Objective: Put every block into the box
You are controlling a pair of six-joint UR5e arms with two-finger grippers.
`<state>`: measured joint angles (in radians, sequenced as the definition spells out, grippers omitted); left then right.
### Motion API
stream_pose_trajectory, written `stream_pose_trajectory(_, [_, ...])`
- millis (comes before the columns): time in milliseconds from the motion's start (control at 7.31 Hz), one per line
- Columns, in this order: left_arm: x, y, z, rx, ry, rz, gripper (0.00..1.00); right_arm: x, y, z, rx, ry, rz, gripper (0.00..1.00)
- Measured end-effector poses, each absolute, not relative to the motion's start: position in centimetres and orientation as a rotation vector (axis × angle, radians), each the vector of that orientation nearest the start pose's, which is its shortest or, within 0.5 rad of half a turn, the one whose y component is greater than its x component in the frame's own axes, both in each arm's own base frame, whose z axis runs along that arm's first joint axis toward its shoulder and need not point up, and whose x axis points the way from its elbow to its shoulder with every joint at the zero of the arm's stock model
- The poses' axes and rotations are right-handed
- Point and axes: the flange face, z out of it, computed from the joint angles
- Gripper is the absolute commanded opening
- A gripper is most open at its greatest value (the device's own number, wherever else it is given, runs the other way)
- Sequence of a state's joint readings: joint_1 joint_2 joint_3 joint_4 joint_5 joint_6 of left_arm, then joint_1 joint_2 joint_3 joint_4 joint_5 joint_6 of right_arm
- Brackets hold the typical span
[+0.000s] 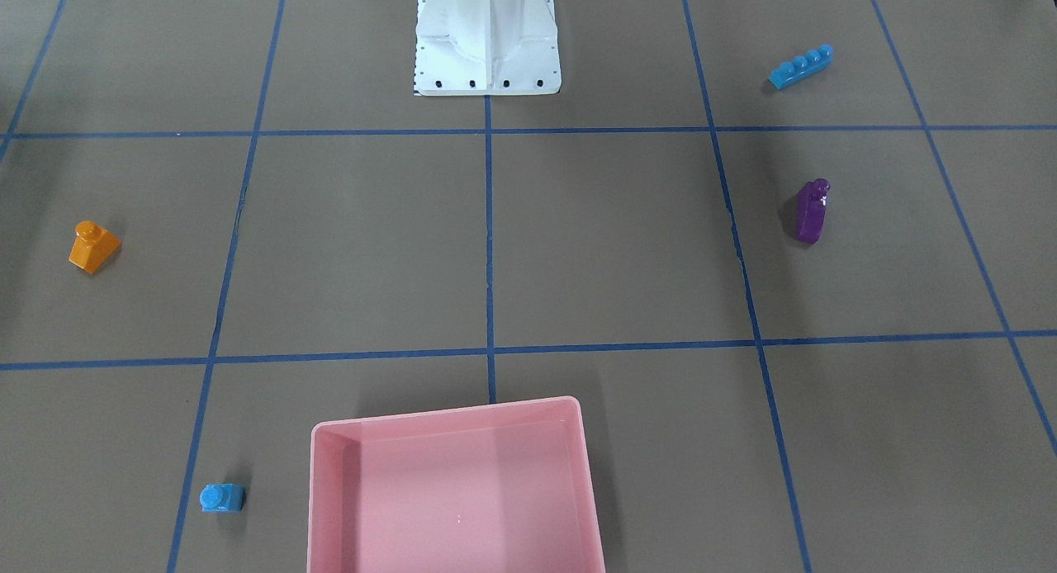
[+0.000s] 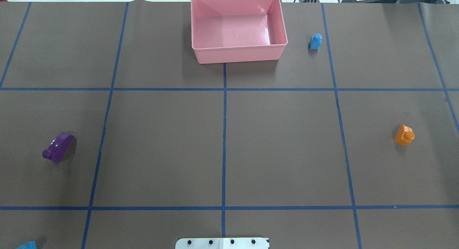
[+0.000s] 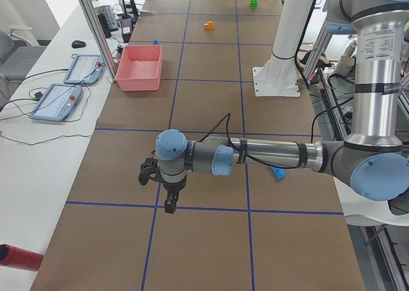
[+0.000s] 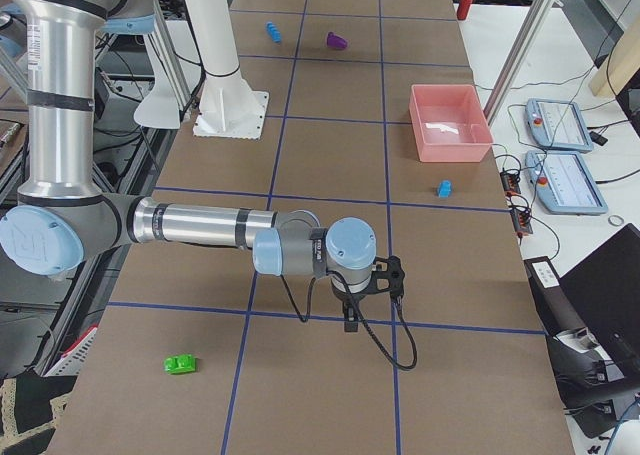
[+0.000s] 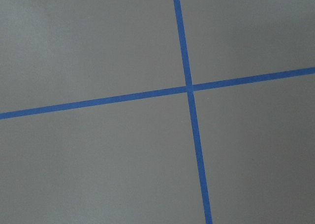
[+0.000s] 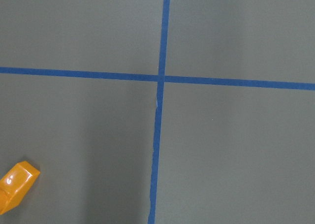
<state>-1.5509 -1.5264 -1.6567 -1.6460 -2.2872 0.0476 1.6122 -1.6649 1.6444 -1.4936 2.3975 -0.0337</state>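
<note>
Overhead, left to right: long blue brick (image 2: 27,245) is poking in at the near left corner, purple brick (image 2: 57,147) is lying on the brown table (image 2: 161,152), pink box (image 2: 236,54) is sitting at the far edge on the centre line, small blue brick (image 2: 315,41) is standing just right of it, orange brick (image 2: 404,135) is lying well right. Green brick (image 4: 181,363) is showing only in side views, lying toward the table's right end, well apart from the box. Left gripper (image 3: 170,204) and right gripper (image 4: 350,320) are hanging fingers-down above the table; whether their fingers are apart or together is not readable from these views.
</note>
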Motion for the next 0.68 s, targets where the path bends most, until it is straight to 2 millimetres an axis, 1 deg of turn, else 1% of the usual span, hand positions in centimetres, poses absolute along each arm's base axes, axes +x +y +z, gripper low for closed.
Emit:
stream_pose_trajectory(137, [-5.8, -48.3, 63.3, 0.122, 0.714, 0.106, 1.0, 7.9, -45.3, 65.4, 0.088, -0.824, -0.018, 1.0])
stream_pose_trajectory(410, [-5.8, -48.6, 62.6, 0.131, 0.718, 0.109, 1.0, 7.9, -45.8, 64.1, 0.116, -0.824, -0.031, 1.0])
stream_pose_trajectory(547, [-5.6, -49.1, 61.6, 0.151, 0.718, 0.118, 1.0, 7.7, -46.0, 63.2, 0.128, -0.827, -0.031, 1.0])
stream_pose_trajectory(684, [-5.5, -49.7, 60.5, 0.173, 0.721, 0.126, 1.0, 6.9, -46.2, 62.0, 0.134, -0.84, -0.039, 1.0])
